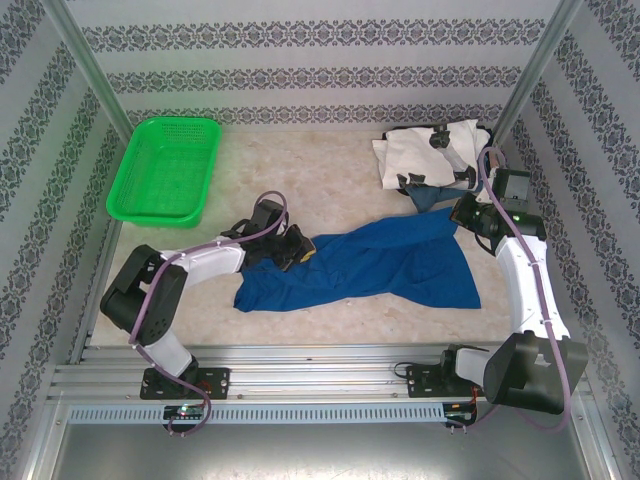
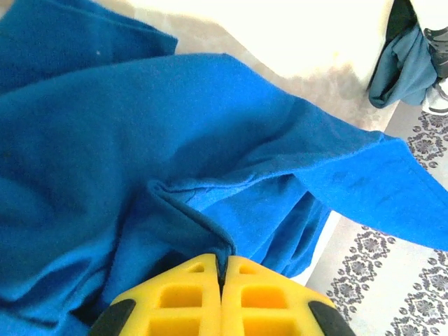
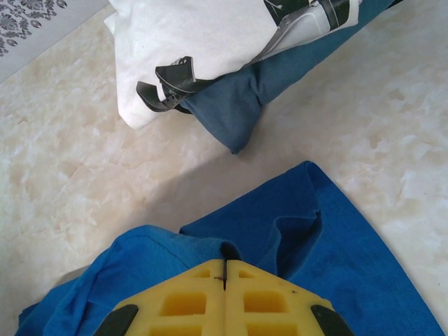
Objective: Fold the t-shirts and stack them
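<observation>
Royal-blue t-shirt [image 1: 372, 264]: lies crumpled and stretched out across the middle of the surface [image 1: 320, 175], nearer the near edge than the far one. Its long line runs from left of centre up toward the right edge, and no print shows on the upper side.

Left claw [image 1: 298, 248]: sits at the left end of the royal-blue t-shirt. In the left wrist view its yellow fingers [image 2: 192, 290] are pressed together, with a raised ridge of the blue cloth pinched between their tips.

Right claw [image 1: 463, 213]: sits at the shirt's far right end, close to the right edge of the surface. In the right wrist view the yellow fingers [image 3: 269, 297] meet with no gap and nip a small fold of the blue hem.

White t-shirt [image 1: 430, 148]: a flat, folded shirt with black marks in the far right corner of the surface, apart from the blue shirt.

Bluish-grey t-shirt [image 1: 430, 194]: tucked under the near side of the white t-shirt, with a bunched end poking out toward the right claw. Bare surface lies between it and the blue cloth.

Green basket [image 1: 160, 214]: stands in the far left corner, well apart from all the shirts and both claws.
</observation>
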`<state>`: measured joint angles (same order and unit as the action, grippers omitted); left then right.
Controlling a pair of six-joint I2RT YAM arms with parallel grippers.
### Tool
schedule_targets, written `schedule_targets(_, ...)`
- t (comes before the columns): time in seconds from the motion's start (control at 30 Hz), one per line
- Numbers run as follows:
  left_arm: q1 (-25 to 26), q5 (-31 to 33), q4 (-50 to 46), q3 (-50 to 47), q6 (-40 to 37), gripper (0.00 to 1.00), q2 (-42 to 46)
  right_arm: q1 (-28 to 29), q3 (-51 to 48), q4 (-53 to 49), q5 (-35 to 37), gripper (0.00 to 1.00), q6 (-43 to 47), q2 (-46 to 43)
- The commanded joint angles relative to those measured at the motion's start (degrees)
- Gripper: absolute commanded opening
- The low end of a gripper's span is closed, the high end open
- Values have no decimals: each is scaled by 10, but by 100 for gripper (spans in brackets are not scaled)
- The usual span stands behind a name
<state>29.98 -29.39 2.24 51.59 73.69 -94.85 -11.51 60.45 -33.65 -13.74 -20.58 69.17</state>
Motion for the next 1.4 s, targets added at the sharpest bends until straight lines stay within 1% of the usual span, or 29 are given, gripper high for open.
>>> schedule_targets(0.0, -10, -10, -4, -5, -25, 0, 41, -2, 8, -5, -3, 0, 4, -12)
schedule_targets(0.07, -27, 2, -47, 11, -55, 0, 76, -3, 19, 0, -20, 0, -1, -19)
schedule_targets(0.17, -70, 26, -152, 69, -118, 0, 138, -3, 59, 15, -58, 0, -18, -33)
schedule_targets(0.23, -104, 56, -249, 138, -181, 0, 178, -4, 102, 18, -69, 0, -31, -36)
schedule_targets(0.33, -153, 91, -361, 242, -260, 0, 216, -3, 168, 21, -78, 0, -44, -30)
schedule_targets(0.4, -186, 109, -411, 299, -296, 0, 236, -8, 205, 31, -89, 0, -60, -27)
schedule_targets(0.5, -232, 122, -452, 371, -338, 0, 260, -14, 264, 42, -111, 0, -85, -17)
schedule_targets(0.57, -251, 119, -469, 417, -364, 0, 262, -19, 302, 50, -125, 0, -101, -9)
schedule_targets(0.63, -255, 110, -466, 453, -397, 0, 262, -20, 342, 52, -134, 0, -110, -2)
schedule_targets(0.77, -267, 122, -459, 497, -442, 0, 268, -23, 393, 56, -146, 0, -121, -1)
schedule_targets(0.87, -279, 114, -450, 521, -468, 0, 271, -26, 418, 62, -154, 0, -131, -11)
schedule_targets(0.93, -280, 120, -452, 541, -493, 0, 274, -26, 434, 61, -157, 0, -138, -21)
schedule_targets(1.03, -282, 135, -452, 561, -525, 0, 281, -27, 458, 63, -162, 0, -140, -36)
schedule_targets(1.23, -285, 140, -454, 591, -575, 0, 280, -27, 524, 37, -154, 0, -124, -37)
schedule_targets(1.33, -285, 143, -455, 592, -584, 0, 280, -27, 530, 31, -152, 0, -121, -37)
schedule_targets(1.37, -285, 131, -454, 590, -579, 0, 278, -27, 526, 28, -150, 0, -120, -38)
